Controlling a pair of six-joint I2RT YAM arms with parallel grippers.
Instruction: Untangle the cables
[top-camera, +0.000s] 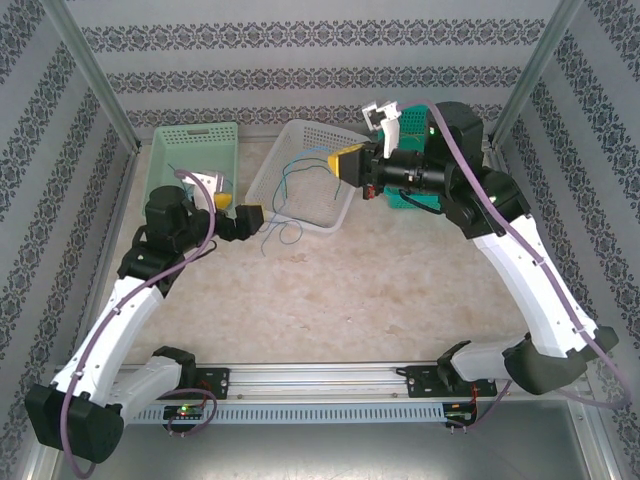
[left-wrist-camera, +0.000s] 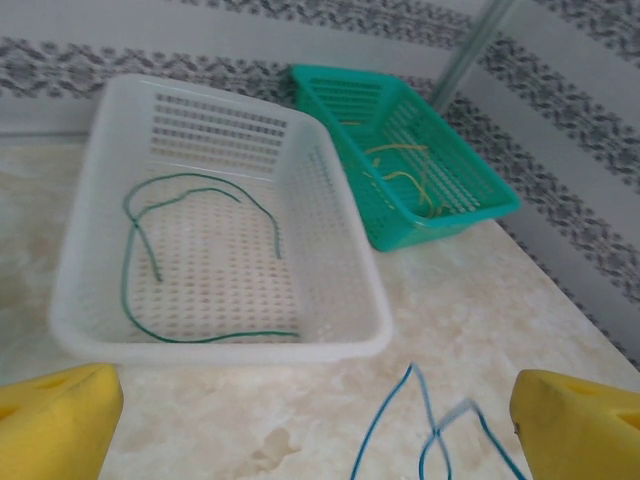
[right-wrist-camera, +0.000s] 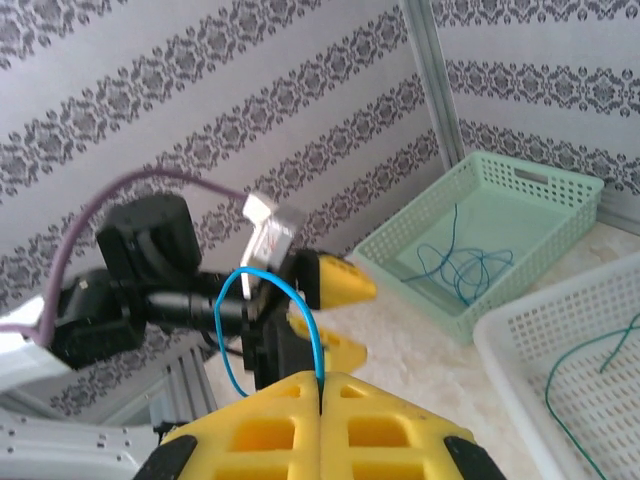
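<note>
Looks like a robot lab cell: marble-look table (top-camera: 400, 290) boxed in by patterned panels (top-camera: 320, 40) and metal posts (top-camera: 95, 75), two arms (top-camera: 120, 330) bolted to a rail (top-camera: 320, 378) along the near edge.

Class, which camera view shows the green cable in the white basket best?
The left wrist view: the green cable lies whole in the white basket. Top external shows it tiny; right wrist catches part.
</note>
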